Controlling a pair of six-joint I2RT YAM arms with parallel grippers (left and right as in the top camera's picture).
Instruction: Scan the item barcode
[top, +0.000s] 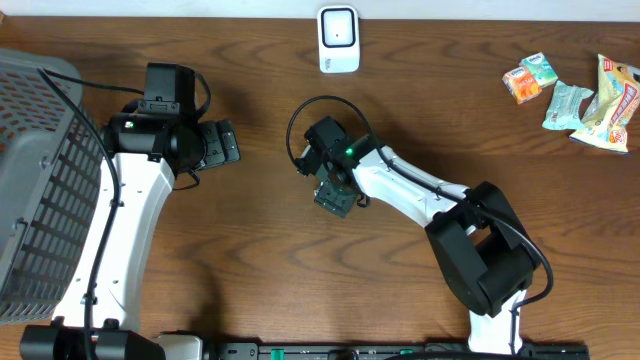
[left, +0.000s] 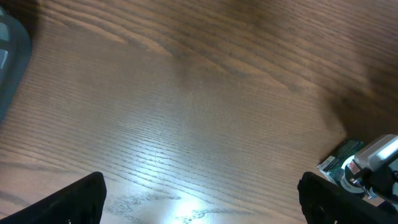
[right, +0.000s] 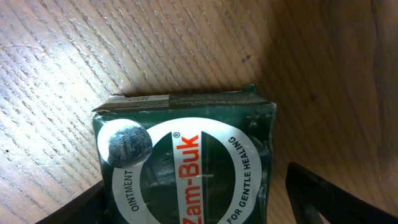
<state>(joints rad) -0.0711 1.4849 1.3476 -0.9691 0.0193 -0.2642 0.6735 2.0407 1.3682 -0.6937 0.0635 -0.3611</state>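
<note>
Only partly framed, the ointment box (right: 186, 162) runs off-frame below.

Table (top: 260, 90) was brown wood, visible grain, soft sheen. Zam-Buk box (right: 186, 162) looked like glossy green card with a foil-ish silver sticker (right: 125, 143). Basket (top: 60, 190) was matt grey plastic.

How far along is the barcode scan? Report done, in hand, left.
Done: the approach only. In hand: the right gripper straddles the Zam-Buk box; a firm grip isn't clear. Left: lift it and show its barcode to the white scanner. The left gripper is open, idle.
</note>
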